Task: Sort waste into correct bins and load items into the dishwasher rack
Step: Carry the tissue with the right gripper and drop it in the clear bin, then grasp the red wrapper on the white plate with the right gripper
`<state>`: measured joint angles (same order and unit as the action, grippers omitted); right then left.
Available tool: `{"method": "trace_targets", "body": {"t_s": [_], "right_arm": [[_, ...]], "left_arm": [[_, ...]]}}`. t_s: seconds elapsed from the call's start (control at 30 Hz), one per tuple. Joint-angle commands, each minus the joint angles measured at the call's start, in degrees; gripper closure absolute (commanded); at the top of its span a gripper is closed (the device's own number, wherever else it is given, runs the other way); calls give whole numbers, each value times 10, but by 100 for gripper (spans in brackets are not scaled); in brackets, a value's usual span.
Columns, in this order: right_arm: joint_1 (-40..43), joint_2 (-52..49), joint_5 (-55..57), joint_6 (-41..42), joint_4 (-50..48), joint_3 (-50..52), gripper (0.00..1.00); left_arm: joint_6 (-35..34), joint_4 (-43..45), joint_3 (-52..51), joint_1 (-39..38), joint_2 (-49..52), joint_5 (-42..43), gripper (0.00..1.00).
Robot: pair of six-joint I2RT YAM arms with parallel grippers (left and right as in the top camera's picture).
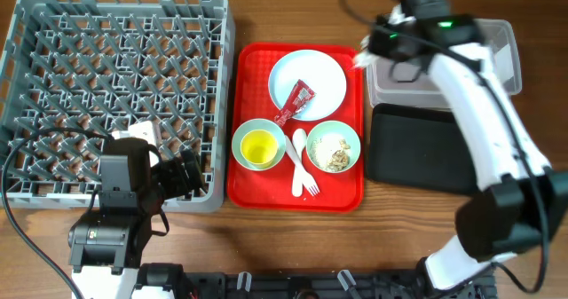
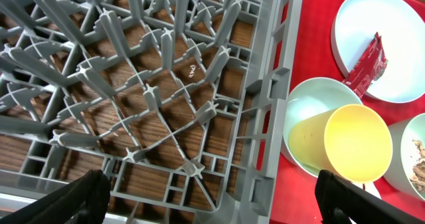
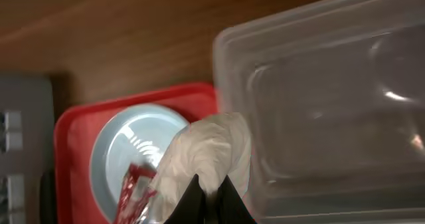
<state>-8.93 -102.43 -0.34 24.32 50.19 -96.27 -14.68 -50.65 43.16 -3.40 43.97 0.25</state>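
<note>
The right pincer [image 3: 210, 196] is clamping the white crumpled scrap [image 3: 211, 147] at the clear tub's [image 3: 319, 98] rim beside the red tray [image 3: 80, 127], and should be carrying it well inside before releasing, while the left pincer [image 2: 216, 197] is hanging wide over the dishwasher rack [image 2: 166, 84].

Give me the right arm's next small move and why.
Probably shift the right gripper sideways over the clear tub, then open. It pinches the white crumpled scrap, which hangs at the tub's rim, partly above the red tray.
</note>
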Motion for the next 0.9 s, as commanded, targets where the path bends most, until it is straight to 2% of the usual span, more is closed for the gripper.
{"method": "trace_targets", "body": {"t_s": [0.0, 0.07, 0.13, 0.17, 0.3, 0.47, 0.7, 0.87], "right_arm": [[38, -17, 25, -8, 4, 9, 82], [50, -21, 25, -5, 2, 20, 60], [56, -25, 20, -3, -1, 23, 31], [57, -26, 21, -4, -4, 23, 26], [55, -16, -60, -50, -15, 17, 27], [14, 12, -143, -46, -4, 17, 27], [-123, 1, -42, 62, -1, 33, 21], [-207, -45, 15, 144, -14, 37, 21]], "left_arm": [[5, 0, 11, -2, -1, -5, 0], [5, 0, 11, -2, -1, -5, 0], [5, 0, 11, -2, -1, -5, 0], [5, 0, 11, -2, -1, -5, 0], [5, 0, 11, -2, -1, -5, 0], [5, 0, 11, -2, -1, -5, 0], [5, 0, 11, -2, -1, -5, 0], [5, 0, 11, -2, -1, -4, 0]]}}
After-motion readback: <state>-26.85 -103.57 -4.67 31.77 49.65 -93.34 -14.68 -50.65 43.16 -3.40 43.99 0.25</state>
